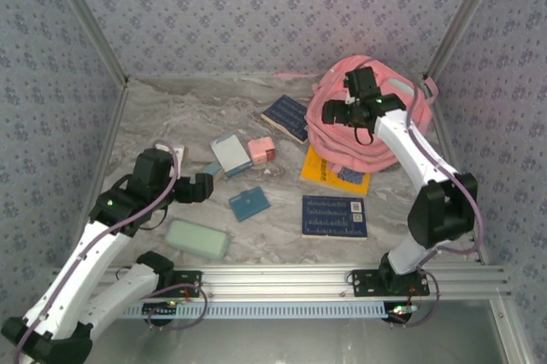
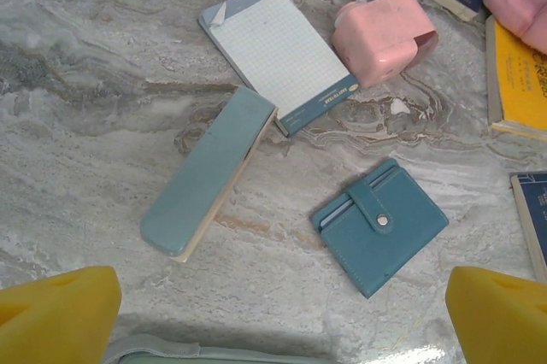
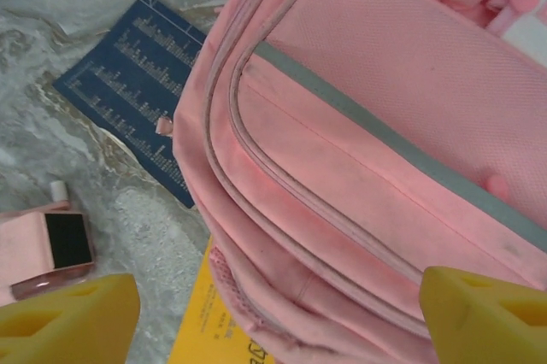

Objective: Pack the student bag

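Found the student bag [image 1: 329, 135] slumped at the far right of the marble table [image 1: 171, 116], close to the back corner, front pockets facing up. Saw it lying over one edge of a dark blue book [image 1: 286, 116] at its left and over the far end of a yellow book [image 1: 335, 174] at its near side. Logged the right gripper [image 3: 273, 317] poised over the bag's front pocket, yellow pads [image 3: 68, 321] spread wide, nothing clamped between them; could not tell whether touching the fabric. Noted the left gripper [image 2: 278, 317] raised over the left of the table, jaws likewise wide apart, holding nothing. Spotted ahead of it a blue snap wallet [image 2: 380, 223], a long teal case [image 2: 209, 172] lying aslant, a grid notepad [image 2: 278, 52] touching the teal case's far end, and a small pink box [image 2: 382, 35] just beside the notepad. Marked a mint green case [image 1: 197, 238] near the front rail, by the left arm. Recorded a second dark blue book [image 1: 333, 216] flat at near centre-right, apart from the bag.
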Action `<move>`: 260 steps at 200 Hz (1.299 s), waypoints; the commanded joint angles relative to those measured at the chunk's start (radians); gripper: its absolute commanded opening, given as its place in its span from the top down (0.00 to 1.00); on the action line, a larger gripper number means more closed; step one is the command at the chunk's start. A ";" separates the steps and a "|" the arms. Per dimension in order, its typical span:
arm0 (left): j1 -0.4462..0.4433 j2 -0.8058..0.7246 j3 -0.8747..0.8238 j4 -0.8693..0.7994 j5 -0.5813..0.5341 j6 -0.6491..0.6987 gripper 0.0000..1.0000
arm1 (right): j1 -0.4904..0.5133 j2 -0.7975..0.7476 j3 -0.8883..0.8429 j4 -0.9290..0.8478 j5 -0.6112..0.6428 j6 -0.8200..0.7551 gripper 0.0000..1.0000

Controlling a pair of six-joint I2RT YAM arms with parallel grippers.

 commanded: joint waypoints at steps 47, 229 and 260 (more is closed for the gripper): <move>0.005 0.017 -0.022 0.032 0.011 0.023 0.03 | 0.188 0.254 0.159 -0.149 0.266 -0.263 0.22; 0.013 0.031 -0.030 0.057 0.077 0.031 0.03 | 0.146 0.436 0.414 -0.078 0.601 -0.483 1.00; 0.013 0.034 -0.032 0.057 0.074 0.030 0.03 | 0.151 0.318 0.433 0.075 0.595 -0.671 1.00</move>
